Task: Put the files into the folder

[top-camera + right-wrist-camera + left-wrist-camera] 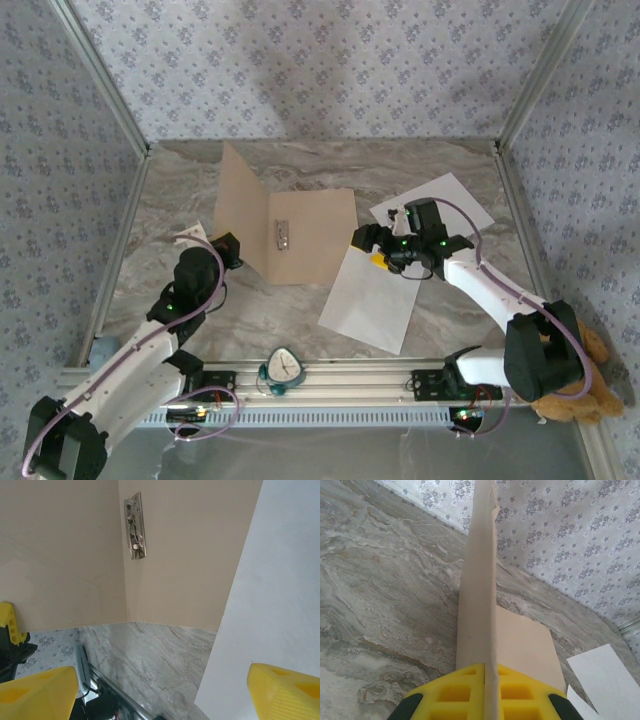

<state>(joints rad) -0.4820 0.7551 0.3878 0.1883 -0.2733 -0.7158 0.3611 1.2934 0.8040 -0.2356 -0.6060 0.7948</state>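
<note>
Over marbled tabletop (180,190), clamps the left claw (485,680) tight on the folder (310,235) cover, standing it upright. Hangs the right claw (162,690) spread wide, empty, above the nearer of the files (370,300), beside the folder's flat half. Wants a low pinch on that sheet's edge, then a flat slide in.

White arms (487,290) carry black joints (540,352), lilac cables (476,240) and yellow jaws.

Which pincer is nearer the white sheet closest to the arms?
Right. The right pincer hangs open over that sheet's edge beside the folder; the left pincer is on the folder's far side, shut on its raised cover.
</note>
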